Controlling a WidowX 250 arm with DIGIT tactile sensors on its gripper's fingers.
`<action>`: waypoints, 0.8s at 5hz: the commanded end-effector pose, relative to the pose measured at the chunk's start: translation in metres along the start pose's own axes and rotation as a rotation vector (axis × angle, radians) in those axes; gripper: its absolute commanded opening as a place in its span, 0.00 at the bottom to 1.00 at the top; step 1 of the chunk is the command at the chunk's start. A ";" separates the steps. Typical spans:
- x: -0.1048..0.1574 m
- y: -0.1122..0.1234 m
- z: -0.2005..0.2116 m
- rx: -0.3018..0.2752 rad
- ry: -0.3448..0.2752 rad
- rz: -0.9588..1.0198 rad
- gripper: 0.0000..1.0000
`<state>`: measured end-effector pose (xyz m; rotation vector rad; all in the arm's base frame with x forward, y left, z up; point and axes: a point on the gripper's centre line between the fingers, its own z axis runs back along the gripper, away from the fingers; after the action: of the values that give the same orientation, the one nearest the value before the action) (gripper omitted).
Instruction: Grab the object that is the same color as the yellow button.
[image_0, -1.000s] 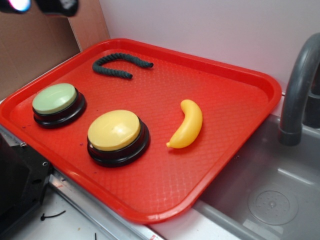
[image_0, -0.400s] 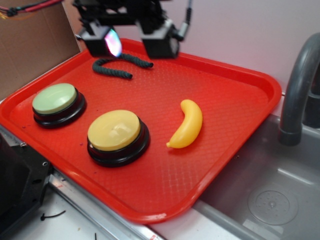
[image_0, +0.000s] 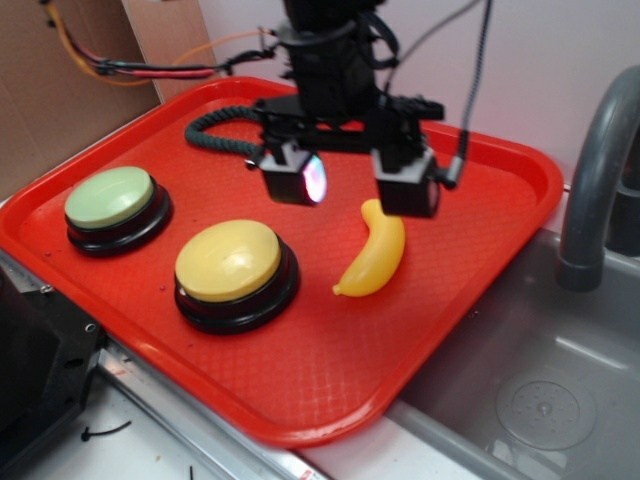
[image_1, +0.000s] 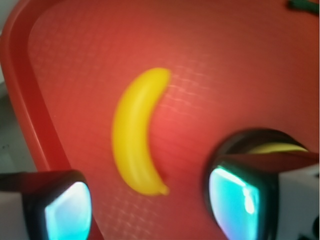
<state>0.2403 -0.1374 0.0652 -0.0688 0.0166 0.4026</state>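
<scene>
Gripper: black gripper (image_0: 350, 187) spread wide, empty, frame centre.
Risk: smooth curved yellow plastic banana (image_0: 374, 250) likely squirts sideways if fingers close off-centre.

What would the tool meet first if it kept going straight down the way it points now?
Probably the toy banana: in the wrist view it lies between the open tool fingers. The exterior view suggests it sits nearer one finger, so that finger might touch the red tray first; depth is unclear.
</scene>
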 end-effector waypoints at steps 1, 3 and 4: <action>0.020 -0.016 -0.024 0.001 -0.011 -0.012 1.00; 0.017 -0.008 -0.044 0.026 -0.021 0.017 0.00; 0.014 -0.002 -0.038 0.009 0.008 0.024 0.00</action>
<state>0.2527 -0.1378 0.0196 -0.0441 0.0413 0.4194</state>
